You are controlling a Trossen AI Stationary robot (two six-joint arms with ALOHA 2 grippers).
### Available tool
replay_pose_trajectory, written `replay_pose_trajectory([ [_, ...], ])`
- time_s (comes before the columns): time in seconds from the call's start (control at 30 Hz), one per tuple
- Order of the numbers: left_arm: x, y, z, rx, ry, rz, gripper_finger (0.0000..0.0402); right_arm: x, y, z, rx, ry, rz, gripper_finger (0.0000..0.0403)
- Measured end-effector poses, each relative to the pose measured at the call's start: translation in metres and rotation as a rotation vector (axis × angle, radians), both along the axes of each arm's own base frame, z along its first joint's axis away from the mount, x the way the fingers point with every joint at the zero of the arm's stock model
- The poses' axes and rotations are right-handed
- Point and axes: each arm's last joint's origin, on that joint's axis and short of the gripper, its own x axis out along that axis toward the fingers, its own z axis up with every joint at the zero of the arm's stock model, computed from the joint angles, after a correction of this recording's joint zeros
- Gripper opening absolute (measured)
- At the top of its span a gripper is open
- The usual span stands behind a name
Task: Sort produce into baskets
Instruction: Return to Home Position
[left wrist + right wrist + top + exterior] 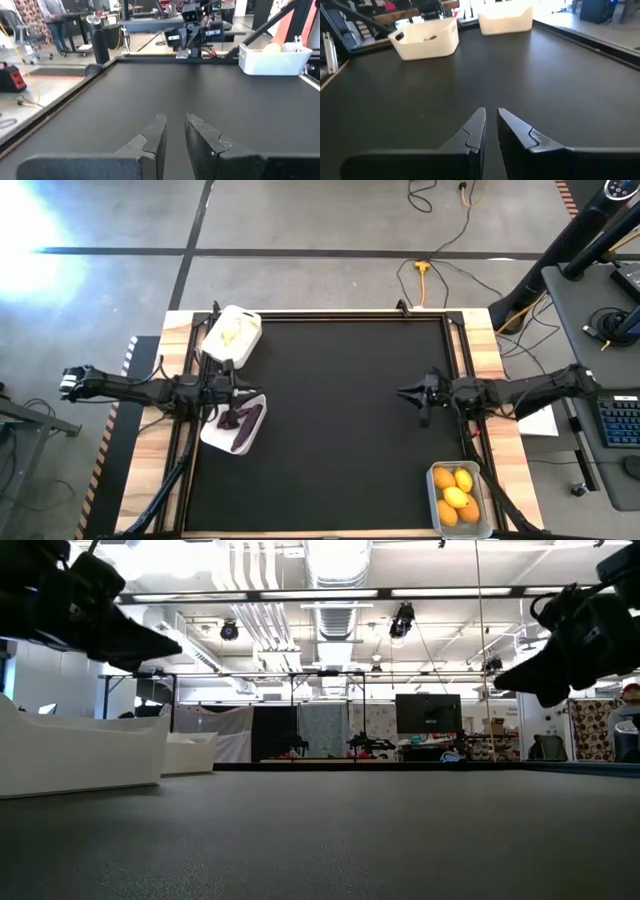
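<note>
While the left gripper (175, 120) and right gripper (491, 111) hung clenched and empty, the left, between the garlic tub (257, 330) and eggplant tub (210, 435) at frame left, risked knocking either if swung wide.

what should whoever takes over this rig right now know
Left gripper: jaws nearly closed, empty, above the black mat between the two white tubs.
Right gripper: jaws nearly closed, empty, over the mat's right side.
White garlic-like bulbs in the upper opaque white plastic tub; dark purple eggplant pieces in the lower opaque white plastic tub; yellow and orange round fruits in the clear greyish plastic tub.
Done: no loose produce visible.
Left: probably only parking the arms.
</note>
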Motion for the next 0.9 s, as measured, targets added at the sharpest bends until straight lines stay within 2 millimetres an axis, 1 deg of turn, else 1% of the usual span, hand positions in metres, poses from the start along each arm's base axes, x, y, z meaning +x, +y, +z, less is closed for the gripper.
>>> replay_pose_trajectory([
  [0.1, -0.001, 0.0, -0.002, -0.01, 0.009, 0.002, 0.0051, 0.002, 0.0, -0.004, 0.006, 0.037, 0.005, 0.0038],
  [0.27, -0.004, 0.0, 0.001, -0.001, -0.02, 0.002, 0.0051, 0.003, 0.0, -0.007, -0.078, 0.086, 0.021, 0.0038],
  [0.4, -0.008, 0.001, -0.002, -0.008, 0.003, 0.006, 0.0051, 0.004, 0.0, -0.008, -0.116, 0.103, 0.032, 0.0038],
  [0.5, -0.011, 0.001, -0.007, -0.019, -0.012, 0.002, 0.0051, 0.004, 0.0, -0.007, -0.128, 0.091, 0.034, 0.0038],
  [0.6, -0.012, 0.0, -0.014, -0.013, -0.05, -0.032, 0.0051, 0.005, 0.0, -0.004, -0.188, 0.077, 0.05, 0.0038],
  [0.77, -0.013, 0.0, -0.011, -0.003, -0.079, -0.052, 0.0051, 0.006, 0.001, 0.0, -0.285, 0.052, 0.073, 0.0038],
  [0.9, -0.013, 0.0, -0.01, 0.034, -0.079, -0.061, 0.0051, 0.007, 0.001, 0.002, -0.293, 0.03, 0.072, 0.0038],
])
